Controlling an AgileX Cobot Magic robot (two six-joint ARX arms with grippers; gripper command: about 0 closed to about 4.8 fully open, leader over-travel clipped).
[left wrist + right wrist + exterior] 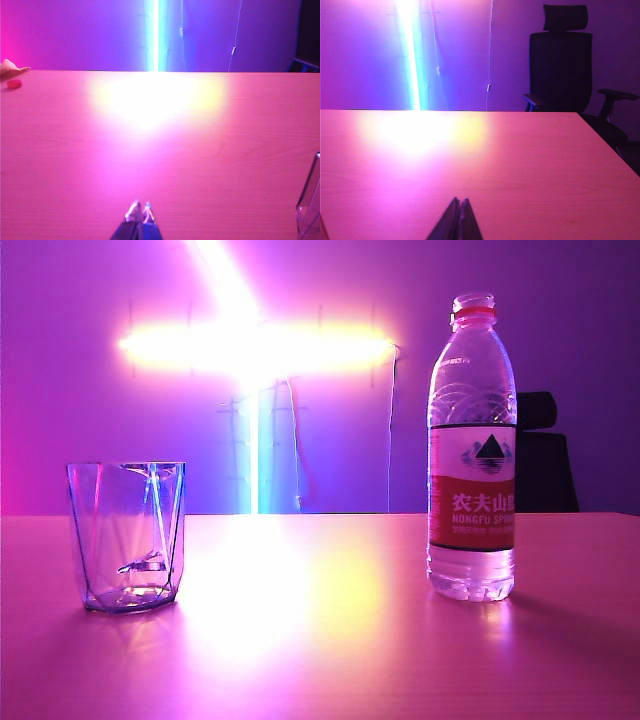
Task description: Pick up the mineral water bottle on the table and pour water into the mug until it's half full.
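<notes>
Mineral water bottle stands upright, neck up, uncapped; left tool and right tool closed, empty.

Right hand, fingers pressed together, hangs over the table.

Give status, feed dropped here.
Both end effectors shut, empty, well above table. Bottle upright, uncapped; mug apart. Nothing between.
</notes>
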